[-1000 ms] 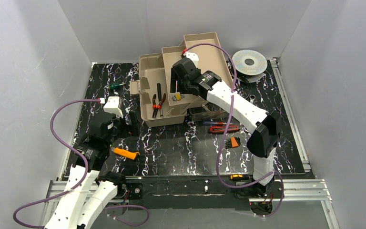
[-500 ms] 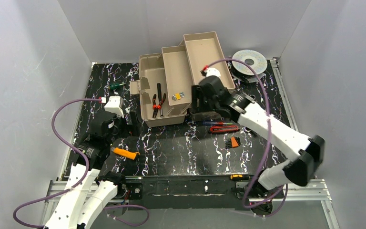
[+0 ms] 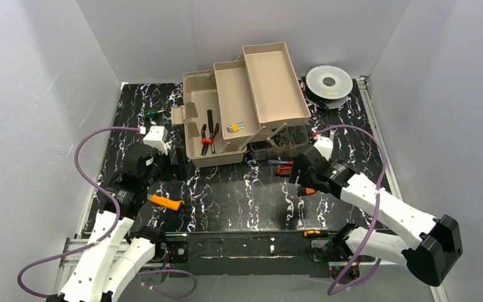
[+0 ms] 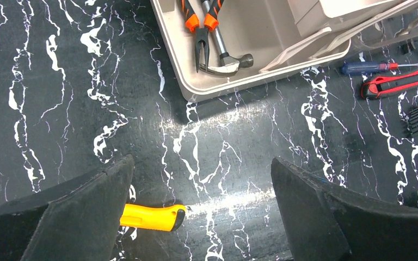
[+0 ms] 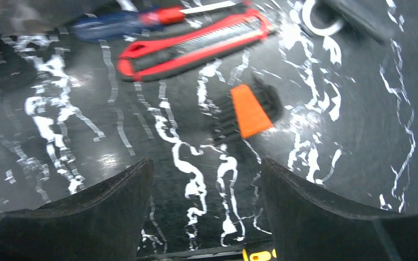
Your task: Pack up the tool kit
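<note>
Black marbled bench (image 3: 226, 195) beneath everything. Toward the far edge, about mid-width: taupe toolbox (image 3: 217, 160), open, with beige trays (image 3: 273, 82) stepped up and out toward the far right corner. Left gripper (image 4: 200, 163) over bare bench between the toolbox and the near left corner, fingers spread wide, nothing between them. Right gripper (image 5: 206, 163) low over the bench right of middle, likewise spread and empty. Round wire spool (image 3: 329, 82) in the far right corner. In the toolbox bottom, a hammer (image 4: 226, 61) and orange-handled pliers (image 4: 198, 38) crossed, the pliers on top. Just off the toolbox's near right side, a red utility knife (image 4: 397, 84) with a blue-handled screwdriver (image 4: 367, 67) next to it. Yellow-handled tool (image 4: 151, 216) flat on the bench just by the left gripper's left finger. Small orange-and-black tool (image 5: 250, 111) just beyond the right gripper's fingertips. Green-handled screwdriver (image 3: 154, 113) near the left edge, beside the toolbox. Small yellow tool (image 3: 314, 233) at the near edge, right of middle.
</note>
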Controlling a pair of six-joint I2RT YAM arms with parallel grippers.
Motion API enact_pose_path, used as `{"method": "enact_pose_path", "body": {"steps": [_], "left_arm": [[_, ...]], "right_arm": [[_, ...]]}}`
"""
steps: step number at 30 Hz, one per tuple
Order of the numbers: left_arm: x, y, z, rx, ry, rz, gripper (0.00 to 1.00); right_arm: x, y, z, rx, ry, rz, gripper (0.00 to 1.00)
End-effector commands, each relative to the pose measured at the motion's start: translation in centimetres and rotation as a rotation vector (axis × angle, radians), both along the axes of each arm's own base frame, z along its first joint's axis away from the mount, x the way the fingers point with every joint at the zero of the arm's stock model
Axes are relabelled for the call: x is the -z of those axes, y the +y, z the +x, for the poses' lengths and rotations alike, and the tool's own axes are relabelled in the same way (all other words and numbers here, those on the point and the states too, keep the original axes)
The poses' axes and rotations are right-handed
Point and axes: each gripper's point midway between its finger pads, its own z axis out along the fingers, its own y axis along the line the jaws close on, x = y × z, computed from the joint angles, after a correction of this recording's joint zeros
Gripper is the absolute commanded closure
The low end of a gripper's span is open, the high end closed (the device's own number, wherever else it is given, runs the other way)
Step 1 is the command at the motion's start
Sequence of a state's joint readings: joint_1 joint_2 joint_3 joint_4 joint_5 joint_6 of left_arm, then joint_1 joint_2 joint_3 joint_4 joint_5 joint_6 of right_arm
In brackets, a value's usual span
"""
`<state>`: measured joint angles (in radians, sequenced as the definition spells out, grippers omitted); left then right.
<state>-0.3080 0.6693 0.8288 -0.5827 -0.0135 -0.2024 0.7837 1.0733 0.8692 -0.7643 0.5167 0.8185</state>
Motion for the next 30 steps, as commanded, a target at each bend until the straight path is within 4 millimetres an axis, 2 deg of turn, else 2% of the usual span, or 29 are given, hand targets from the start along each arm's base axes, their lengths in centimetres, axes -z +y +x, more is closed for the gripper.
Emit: {"method": "enact_pose_path", "body": {"steps": [1,3,5,8,10,15,20,22,25,30], "left_arm": [[-0.1,-0.8,-0.1,0.047,0.004,-0.011,0.02],[0.1,-0.8,-0.1,0.049,0.007,-0.012,0.02],[0.1,-0.9,-0.1,0.057,0.007,-0.016,0.02],[0.2,-1.1,0.0,0.066,0.015,-0.017,0.02],[0.4,-1.2,0.1,0.069,0.026,-0.015,0.02],[-0.2,-1.8,0.3,0.079,0.049,-0.037,0.02],[-3.6,-2.6,1.4,0.072,0.054,-0.074,0.02],[-4.4,-2.9,1.9,0.078,0.044,-0.08,0.02],[-4.2,-2.3,2.7,0.055,0.024,-0.045,0.02],[-3.3,-1.9,2.8,0.045,0.009,0.014,0.02]], "right_arm": [[2.4,-2.7,-1.2,0.185,0.038,0.067,0.2],[3.4,-3.4,-1.4,0.244,0.062,0.099,0.19],[3.8,-4.5,-1.8,0.373,0.074,0.111,0.2],[4.0,-7.0,-2.7,0.591,0.079,0.069,0.22],[3.7,-7.7,-3.0,0.655,0.08,0.044,0.23],[3.4,-7.6,-2.6,0.662,0.097,0.009,0.23],[3.9,-7.4,-2.7,0.683,0.131,-0.011,0.23],[4.2,-6.9,-2.4,0.682,0.139,-0.003,0.23],[4.4,-6.3,-1.8,0.686,0.152,-0.005,0.23],[5.1,-5.2,-1.4,0.726,0.196,0.007,0.23]]}}
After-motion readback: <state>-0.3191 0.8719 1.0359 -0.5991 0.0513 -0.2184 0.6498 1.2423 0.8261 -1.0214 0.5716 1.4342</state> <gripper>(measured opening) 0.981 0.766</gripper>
